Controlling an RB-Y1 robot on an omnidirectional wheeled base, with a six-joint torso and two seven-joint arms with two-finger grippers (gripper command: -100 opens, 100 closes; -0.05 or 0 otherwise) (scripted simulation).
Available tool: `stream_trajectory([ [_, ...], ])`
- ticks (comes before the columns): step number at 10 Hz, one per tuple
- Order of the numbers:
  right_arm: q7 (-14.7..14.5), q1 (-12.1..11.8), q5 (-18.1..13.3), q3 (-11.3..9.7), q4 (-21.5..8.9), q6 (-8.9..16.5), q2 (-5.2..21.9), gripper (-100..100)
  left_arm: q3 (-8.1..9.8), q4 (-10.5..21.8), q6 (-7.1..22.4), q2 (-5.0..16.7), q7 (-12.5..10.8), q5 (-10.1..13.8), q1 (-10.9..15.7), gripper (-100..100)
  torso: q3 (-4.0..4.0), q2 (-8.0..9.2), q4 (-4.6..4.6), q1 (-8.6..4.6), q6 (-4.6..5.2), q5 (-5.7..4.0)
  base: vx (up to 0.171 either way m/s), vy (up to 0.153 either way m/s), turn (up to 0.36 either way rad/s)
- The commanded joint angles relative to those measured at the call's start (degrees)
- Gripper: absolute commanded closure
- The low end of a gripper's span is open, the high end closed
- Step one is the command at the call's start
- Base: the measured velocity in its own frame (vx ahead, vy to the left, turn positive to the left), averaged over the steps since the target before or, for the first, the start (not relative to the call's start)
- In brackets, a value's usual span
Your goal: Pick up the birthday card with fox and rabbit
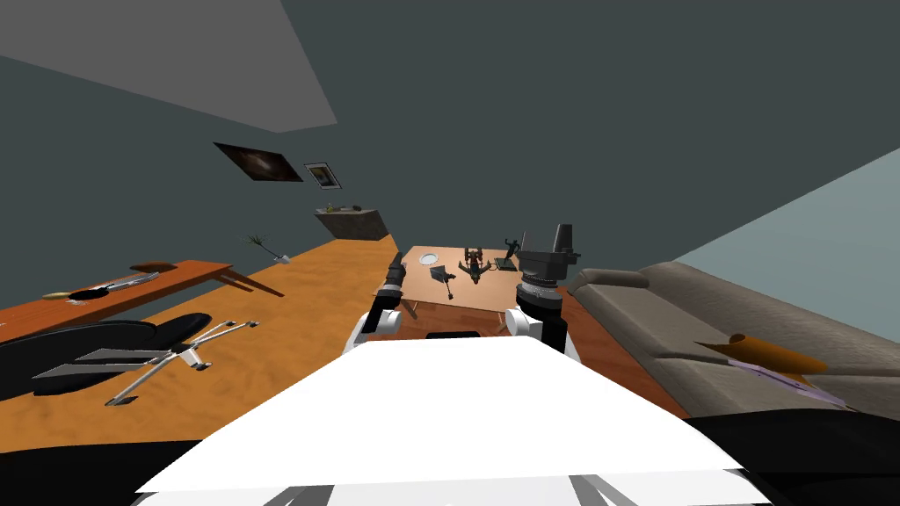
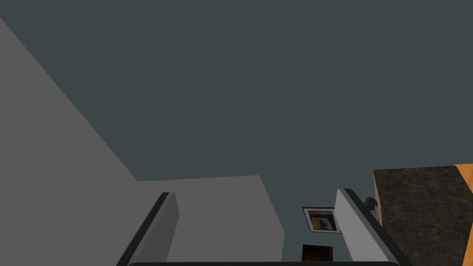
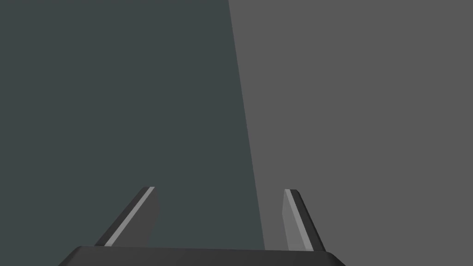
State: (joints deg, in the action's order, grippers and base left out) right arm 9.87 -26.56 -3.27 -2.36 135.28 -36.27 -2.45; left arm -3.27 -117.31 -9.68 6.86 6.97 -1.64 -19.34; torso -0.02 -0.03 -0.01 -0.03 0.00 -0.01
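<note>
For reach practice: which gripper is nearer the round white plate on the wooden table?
Left: left gripper is raised just left of the round white plate; right gripper, far to its right.

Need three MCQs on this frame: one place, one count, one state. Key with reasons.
1. The white plate lies: A) on the low wooden table; B) on a bed; C) in a sink.
2. Pictures on the far wall: A) one; B) two; C) four.
3. The left gripper and right gripper are: A) both shut; B) left open, right shut; C) both open.
Key: 1A, plate sits on the tabletop's far end; 2B, a large dark picture and a small picture hang there; 3C, each wrist view shows fingers standing apart.
</note>
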Motion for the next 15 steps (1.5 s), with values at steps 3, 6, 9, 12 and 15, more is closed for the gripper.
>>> stream_trajectory([
  [3, 0.0, 0.0, 0.0, 0.0, 0.0, 0.0, 0.0, 0, 0.35, 5.7, 4.05, 0.49, -0.16, -0.58, 3.31, -100, 0.0, -0.01, 0.0, 0.01, -0.02, 0.0, 0.005, -0.005, -0.107],
  [6, 0.0, 0.0, 0.0, 0.0, 0.0, 0.0, 0.0, 0, 0.56, 10.01, 7.22, 0.81, -0.21, -1.09, 5.91, -100, -0.01, -0.01, 0.0, 0.0, -0.01, 0.0, 0.006, -0.005, -0.123],
  [9, 0.0, -0.01, 0.0, 0.0, 0.0, 0.0, 0.0, 0, 0.78, 14.42, 10.42, 1.14, -0.28, -1.6, 8.58, -100, 0.01, 0.01, 0.0, 0.01, -0.03, 0.0, 0.003, -0.005, -0.084],
  [12, 0.0, 0.0, 0.0, 0.0, 0.0, 0.0, 0.0, 0, 1.0, 18.87, 13.61, 1.5, -0.34, -2.11, 11.27, -100, 0.0, 0.0, 0.0, -0.02, -0.01, -0.01, 0.004, -0.005, -0.126],
  [15, 0.0, 0.0, 0.0, 0.0, 0.0, 0.0, 0.0, 0, 1.22, 23.29, 16.75, 1.91, -0.41, -2.61, 13.92, -100, 0.01, 0.01, 0.0, 0.0, -0.02, -0.01, 0.004, -0.005, -0.096],
])
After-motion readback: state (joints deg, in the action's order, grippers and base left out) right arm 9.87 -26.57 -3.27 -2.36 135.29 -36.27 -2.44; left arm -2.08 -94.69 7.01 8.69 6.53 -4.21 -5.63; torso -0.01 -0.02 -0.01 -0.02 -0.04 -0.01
